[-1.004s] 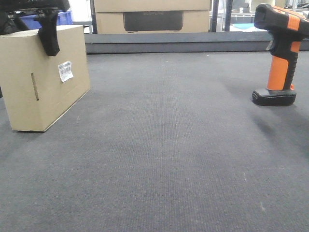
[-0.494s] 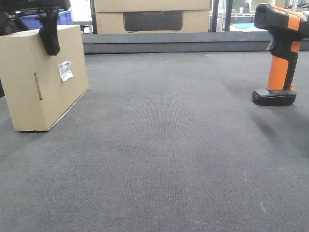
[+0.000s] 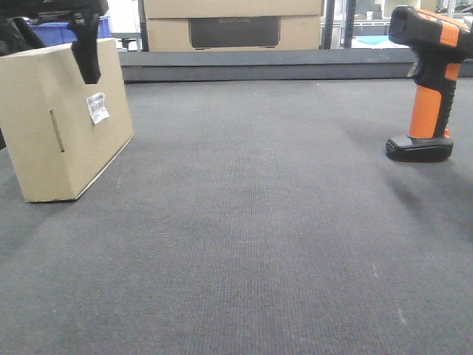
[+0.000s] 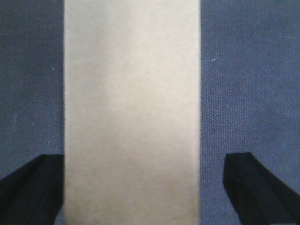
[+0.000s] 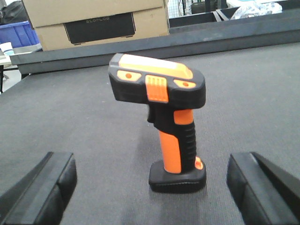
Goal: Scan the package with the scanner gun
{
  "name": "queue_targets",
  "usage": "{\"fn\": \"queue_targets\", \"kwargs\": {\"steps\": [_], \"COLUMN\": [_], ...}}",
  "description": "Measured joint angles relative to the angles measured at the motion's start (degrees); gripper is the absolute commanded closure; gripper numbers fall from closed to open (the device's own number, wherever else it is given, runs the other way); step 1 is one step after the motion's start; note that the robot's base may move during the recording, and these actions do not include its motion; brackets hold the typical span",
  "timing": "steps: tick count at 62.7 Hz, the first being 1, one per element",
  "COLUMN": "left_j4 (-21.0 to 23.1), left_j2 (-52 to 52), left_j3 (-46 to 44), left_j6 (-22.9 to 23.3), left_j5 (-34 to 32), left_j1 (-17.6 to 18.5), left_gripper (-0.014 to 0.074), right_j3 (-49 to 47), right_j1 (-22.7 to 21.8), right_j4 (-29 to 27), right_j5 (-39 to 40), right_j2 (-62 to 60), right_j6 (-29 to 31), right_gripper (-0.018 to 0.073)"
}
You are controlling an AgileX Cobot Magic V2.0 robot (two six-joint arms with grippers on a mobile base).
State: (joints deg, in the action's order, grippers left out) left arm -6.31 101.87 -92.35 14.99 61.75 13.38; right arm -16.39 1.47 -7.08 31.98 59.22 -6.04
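The package [image 4: 131, 112] fills the middle of my left wrist view, its narrow top edge running straight between the two fingers of my left claw [image 4: 140, 187], which stand apart on either side of it with dark bench [image 3: 251, 244] showing in both gaps, so I judge I am straddling it just after letting go rather than gripping it. In the front view it stands on its long edge at the left of the bench, tilted a little, one finger hanging over its labelled face; I think it stands that way so the white barcode label [image 3: 97, 108] faces the open middle. The scanner gun [image 5: 161, 126] stands upright on its flat black base between the wide-apart fingers of my right claw [image 5: 154, 187], neither finger touching it; upright, the orange handle is easy to close on. Well apart they sit: package left, scanner right. I count one package, one scanner, one label. Farthest back, beyond the bench's raised edge, are two larger cardboard boxes [image 3: 233, 29], stacked, the lower with a dark panel.
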Motion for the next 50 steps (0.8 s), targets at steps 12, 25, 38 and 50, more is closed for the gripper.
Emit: {"fn": "queue_targets", "kwargs": {"steps": [12,25,38,50], "left_j4": [0.0,-0.6,-1.1,-1.5], "left_j2": [-1.8,-8.5,-17.8,-28.3], "left_j3": [0.1,0.1,5.7,19.4], "left_j6": [0.0,0.1,2.5,3.5], "left_j5": [-0.8,-1.0,-4.3,-13.0], "left_j1": [0.0,0.0,0.0,-1.0], "left_gripper": [0.0016,0.0024,0.0265,0.0547], "right_j3": [0.0,0.0,0.0,0.0], "right_j1": [0.0,0.0,0.0,0.0], "right_j4": [0.1,0.1,0.1,0.1], "right_j5": [-2.9,-3.8,-6.8,-16.3], "right_j2": [0.0,0.0,-3.3,-12.9], "right_j6": [0.0,0.0,0.0,0.0], "right_gripper": [0.0000,0.0000,0.0000,0.0047]}}
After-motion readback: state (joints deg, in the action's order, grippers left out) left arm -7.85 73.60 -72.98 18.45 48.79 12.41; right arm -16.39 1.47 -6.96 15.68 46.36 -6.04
